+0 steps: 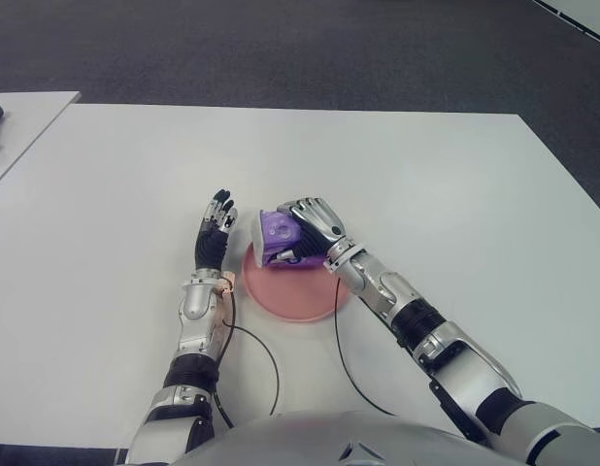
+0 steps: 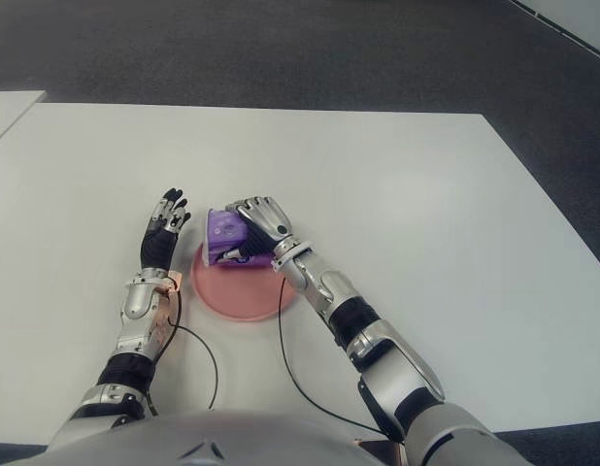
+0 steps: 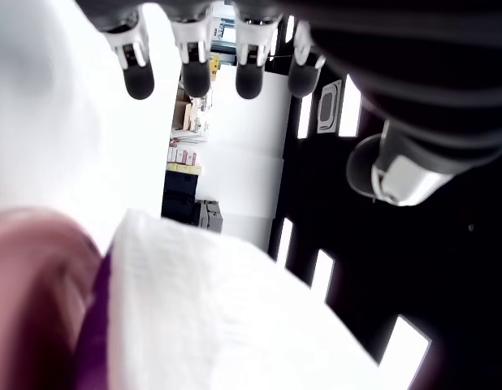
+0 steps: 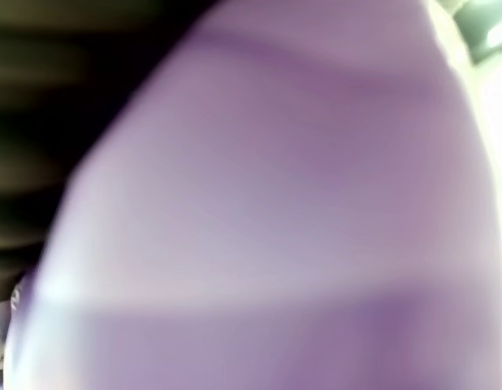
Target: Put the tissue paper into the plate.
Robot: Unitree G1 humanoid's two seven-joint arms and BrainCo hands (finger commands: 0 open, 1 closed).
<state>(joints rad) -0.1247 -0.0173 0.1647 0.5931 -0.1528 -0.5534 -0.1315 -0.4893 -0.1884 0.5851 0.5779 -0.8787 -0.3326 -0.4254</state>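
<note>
No text can be read; the tissue pack (image 1: 277,233) print (purple) seems too blurred.

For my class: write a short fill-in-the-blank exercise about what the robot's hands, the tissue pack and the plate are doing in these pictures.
1. The purple tissue pack is gripped by the robot's ____ hand.
2. The plate is coloured ____.
3. The left hand, fingers spread, shows on the plate's ____ side.
4. The plate stands on a ____ table.

Missing words: right; pink; left; white

White table (image 1: 397,184) on dark carpet floor (image 1: 281,49).
</note>
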